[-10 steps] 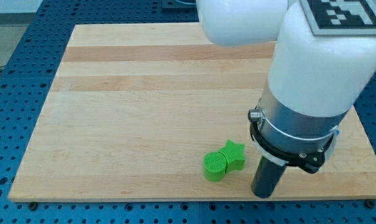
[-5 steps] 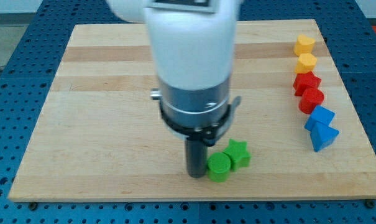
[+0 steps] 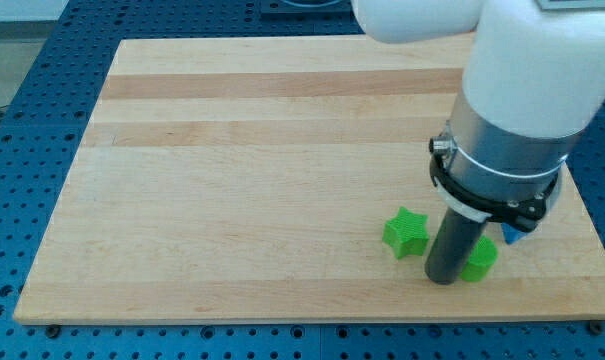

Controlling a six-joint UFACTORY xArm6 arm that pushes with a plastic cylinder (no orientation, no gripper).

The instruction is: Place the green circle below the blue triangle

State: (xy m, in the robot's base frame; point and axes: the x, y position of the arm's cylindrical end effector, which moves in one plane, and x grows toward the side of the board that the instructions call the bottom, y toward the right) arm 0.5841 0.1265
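The green circle [image 3: 479,262] lies near the board's bottom right, partly hidden behind my rod. My tip [image 3: 441,280] rests on the board touching the circle's left side. Only a small corner of the blue triangle [image 3: 511,238] shows, just up and right of the green circle, the rest hidden by the arm. The green star [image 3: 405,232] lies to the left of my rod, apart from the circle.
The arm's white and grey body [image 3: 512,110] covers the board's right side and hides the other blocks there. The wooden board [image 3: 232,180] sits on a blue perforated table [image 3: 22,120].
My tip swung from the right of the green pair round to their left, then pushed the green circle rightward toward the blue triangle. The green star shifted slightly right and separated from the circle.
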